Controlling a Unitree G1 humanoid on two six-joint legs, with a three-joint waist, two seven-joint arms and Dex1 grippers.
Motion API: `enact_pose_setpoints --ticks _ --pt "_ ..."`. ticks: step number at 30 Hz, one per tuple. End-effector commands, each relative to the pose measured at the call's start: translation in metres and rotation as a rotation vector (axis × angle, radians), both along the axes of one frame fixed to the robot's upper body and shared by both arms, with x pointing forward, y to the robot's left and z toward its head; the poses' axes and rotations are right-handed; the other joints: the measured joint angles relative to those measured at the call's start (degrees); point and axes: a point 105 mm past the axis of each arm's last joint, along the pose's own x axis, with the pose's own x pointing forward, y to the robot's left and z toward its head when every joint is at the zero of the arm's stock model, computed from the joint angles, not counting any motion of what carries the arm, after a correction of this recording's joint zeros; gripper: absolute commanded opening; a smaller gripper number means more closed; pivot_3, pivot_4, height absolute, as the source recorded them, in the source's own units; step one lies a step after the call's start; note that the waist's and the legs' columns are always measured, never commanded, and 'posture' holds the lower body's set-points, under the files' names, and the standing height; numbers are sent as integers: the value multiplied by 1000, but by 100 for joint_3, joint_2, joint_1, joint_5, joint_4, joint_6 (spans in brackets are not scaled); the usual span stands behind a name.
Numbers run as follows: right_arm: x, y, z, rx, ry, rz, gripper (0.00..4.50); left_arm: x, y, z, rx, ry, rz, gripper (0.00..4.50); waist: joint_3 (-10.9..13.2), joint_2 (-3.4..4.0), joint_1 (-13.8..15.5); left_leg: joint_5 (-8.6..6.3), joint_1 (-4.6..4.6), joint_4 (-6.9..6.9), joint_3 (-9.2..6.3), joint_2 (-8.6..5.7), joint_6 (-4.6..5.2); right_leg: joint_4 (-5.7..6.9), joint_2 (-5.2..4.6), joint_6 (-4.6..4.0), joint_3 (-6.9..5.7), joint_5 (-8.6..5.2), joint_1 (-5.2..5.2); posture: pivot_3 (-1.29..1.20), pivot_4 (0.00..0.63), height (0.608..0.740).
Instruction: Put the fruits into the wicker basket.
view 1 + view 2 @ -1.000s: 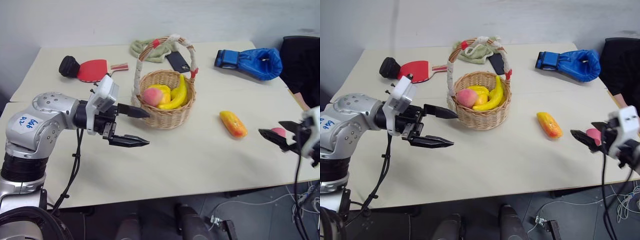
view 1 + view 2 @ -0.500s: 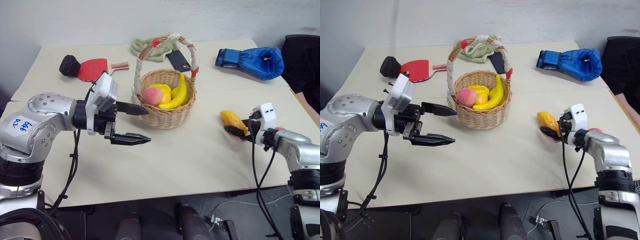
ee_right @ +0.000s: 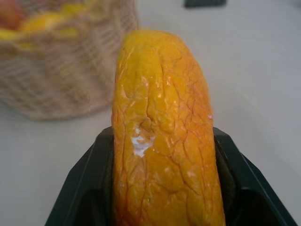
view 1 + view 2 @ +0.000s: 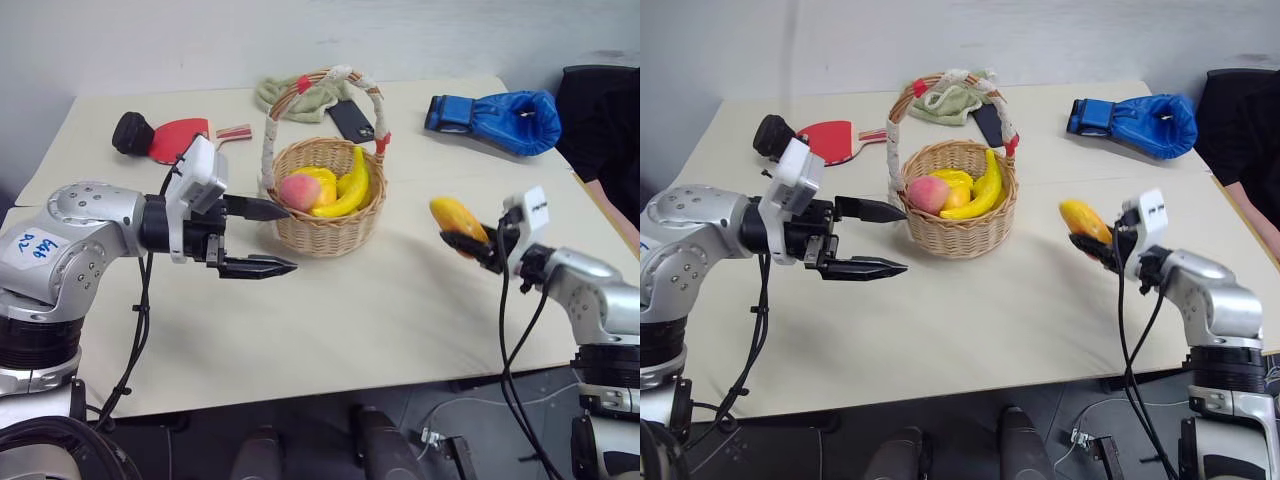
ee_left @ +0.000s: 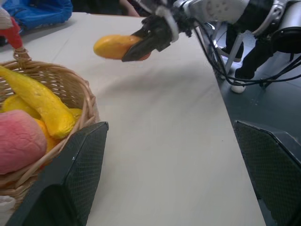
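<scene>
While right gripper (image 4: 478, 246) clamps mango (image 4: 456, 217), legible writing on left arm

Silver jointed arms, black cables, white wrist boxes, black claws: left claw (image 4: 262, 237), right claw (image 4: 470, 245).

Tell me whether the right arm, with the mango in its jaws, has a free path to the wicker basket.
Probably yes. The right gripper holds the mango off the table, and bare tabletop lies between it and the wicker basket. The left gripper, jaws open, sits on the basket's far side; only the arched handle needs care.
</scene>
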Motion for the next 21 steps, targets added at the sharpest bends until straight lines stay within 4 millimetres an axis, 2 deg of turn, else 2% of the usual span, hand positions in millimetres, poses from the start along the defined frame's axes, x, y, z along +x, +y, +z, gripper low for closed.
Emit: enact_pose_setpoints --ticks 1,5,8,10,12,14,16,19,21 --pt "-9 45 50 68 -95 120 1927 1 8 18 -31 -80 42 4500 0 1 -27 0 3 -2 -6 0 0 8 1 -4 0 -2 -1 0 150 740" --pt "8 87 59 50 -95 163 1927 4 9 19 -42 -91 61 4500 0 1 -24 0 -6 -7 -30 4 0 18 4 -16 -22 -9 -5 0 150 740" --pt "36 112 40 -44 -40 119 1927 4 7 20 -49 -105 61 4500 0 1 -34 0 -18 -6 -25 -1 0 20 -5 -14 -22 -7 -10 0 150 740" --pt "43 124 23 -128 -39 127 2642 4 6 22 -57 -117 64 4500 0 0 -16 0 -29 -6 -24 -3 -1 17 -10 -13 -23 -7 -18 0 150 740" --pt "44 134 18 -138 -46 154 3224 5 6 23 -61 -121 69 4500 -1 -1 -12 1 -65 -3 -30 -4 -2 16 -12 -13 -32 -7 -50 0 150 740" --pt "44 142 21 -112 -59 171 3924 4 7 22 -62 -122 75 4500 -1 -1 -30 22 -114 1 -26 -8 -40 27 -20 -10 -38 -5 -103 0 150 740" --pt "43 146 27 -87 -85 184 4481 4 8 22 -60 -122 78 4500 -1 -1 -51 25 -114 -1 -16 -7 -50 27 -26 -10 -54 -5 -109 0 150 740" --pt "32 143 41 -55 -140 215 4481 2 7 21 -60 -121 80 4500 -1 0 -63 24 -110 -5 -5 -6 -49 30 -26 -10 -53 -5 -115 0 150 740" --pt "23 129 52 -44 -170 212 4481 2 8 21 -60 -121 84 4500 -1 0 -47 22 -110 -5 -7 -4 -47 34 -25 -10 -54 -6 -116 0 150 740"
